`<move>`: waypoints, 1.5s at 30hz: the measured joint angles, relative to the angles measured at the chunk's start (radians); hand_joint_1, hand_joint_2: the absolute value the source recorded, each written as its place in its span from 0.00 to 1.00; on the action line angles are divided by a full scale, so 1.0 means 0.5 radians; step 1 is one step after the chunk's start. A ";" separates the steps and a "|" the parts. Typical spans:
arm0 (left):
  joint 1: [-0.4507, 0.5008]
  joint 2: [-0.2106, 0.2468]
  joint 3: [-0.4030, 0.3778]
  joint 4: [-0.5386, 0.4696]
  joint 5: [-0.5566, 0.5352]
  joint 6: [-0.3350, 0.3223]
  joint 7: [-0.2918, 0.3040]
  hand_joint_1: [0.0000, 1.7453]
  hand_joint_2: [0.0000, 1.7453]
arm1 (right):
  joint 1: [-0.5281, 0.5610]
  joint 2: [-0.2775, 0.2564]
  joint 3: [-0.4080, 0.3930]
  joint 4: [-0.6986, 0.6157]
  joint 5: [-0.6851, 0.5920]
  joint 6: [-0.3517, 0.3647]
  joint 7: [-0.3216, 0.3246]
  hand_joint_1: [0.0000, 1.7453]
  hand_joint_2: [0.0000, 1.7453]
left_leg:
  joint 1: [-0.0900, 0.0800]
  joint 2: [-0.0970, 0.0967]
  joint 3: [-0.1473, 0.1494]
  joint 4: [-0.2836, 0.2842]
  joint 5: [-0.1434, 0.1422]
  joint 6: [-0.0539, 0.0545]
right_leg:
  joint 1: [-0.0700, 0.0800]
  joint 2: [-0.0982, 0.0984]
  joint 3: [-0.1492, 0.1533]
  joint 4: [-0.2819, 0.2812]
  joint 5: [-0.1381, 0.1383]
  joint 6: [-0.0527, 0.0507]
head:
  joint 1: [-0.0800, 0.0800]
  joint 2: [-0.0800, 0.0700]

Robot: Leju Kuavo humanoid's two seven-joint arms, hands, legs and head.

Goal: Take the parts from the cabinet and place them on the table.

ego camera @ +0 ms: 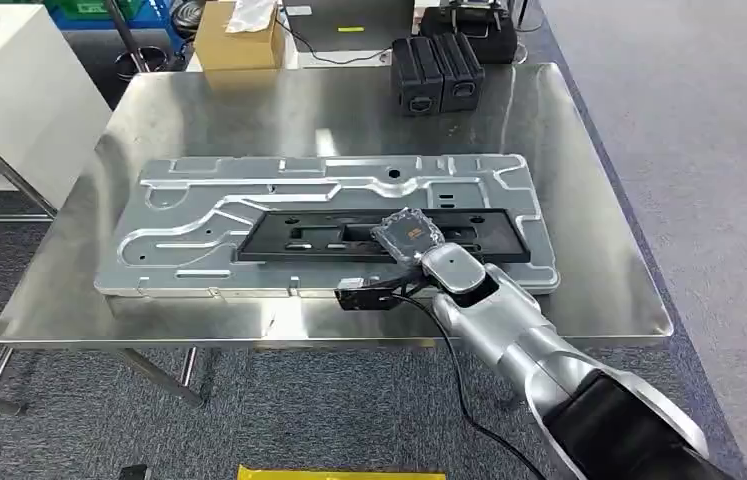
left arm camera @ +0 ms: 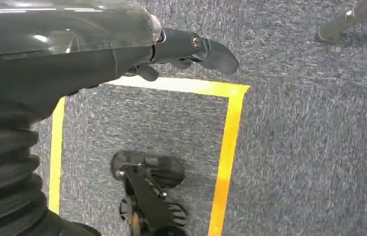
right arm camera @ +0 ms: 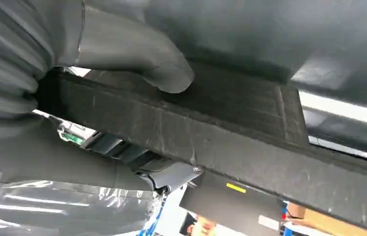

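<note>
A long black part [ego camera: 299, 235] lies along a large silver stamped panel [ego camera: 209, 200] on the steel table [ego camera: 349, 110]. My right hand [ego camera: 409, 238] is at the black part's right half, near the table's front edge. In the right wrist view the black part [right arm camera: 211, 123] runs across the frame, and my right hand [right arm camera: 122, 49] grips it, with the thumb pressing one face and the fingers [right arm camera: 73, 167] on the opposite side. My left hand [left arm camera: 186, 49] hangs beside my body over the carpet, holding nothing, its fingers loosely apart.
Two black cases [ego camera: 439, 70] stand at the table's back edge, with a cardboard box [ego camera: 239, 35] behind to the left. A white cabinet [ego camera: 19, 90] is at far left. Yellow tape [left arm camera: 225, 147] marks the carpet below me.
</note>
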 joint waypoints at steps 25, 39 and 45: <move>0.057 0.016 0.056 0.000 0.000 -0.002 -0.101 0.00 0.00 | 0.109 0.006 -0.411 -0.399 -0.382 -0.658 -0.349 0.00 0.00 | -0.025 0.010 0.290 -0.612 0.267 0.053 | 0.024 0.046 0.001 -0.005 0.001 0.000 | 0.002 0.000; 0.119 0.032 0.130 0.000 0.000 -0.038 -0.177 0.00 0.00 | 0.752 -0.089 -0.958 -1.747 -1.546 -0.953 -0.977 0.00 0.00 | -0.014 0.001 0.287 -0.584 0.255 0.062 | 0.026 0.047 0.012 0.030 -0.035 0.042 | -0.001 0.000; 0.135 0.027 0.163 0.000 0.000 -0.035 -0.198 0.00 0.00 | 1.259 -0.201 -1.464 -2.324 -1.487 -1.228 -1.147 0.00 0.00 | -0.004 0.001 0.296 -0.607 0.277 0.129 | 0.012 0.056 -0.208 0.540 -0.346 0.099 | 0.002 0.000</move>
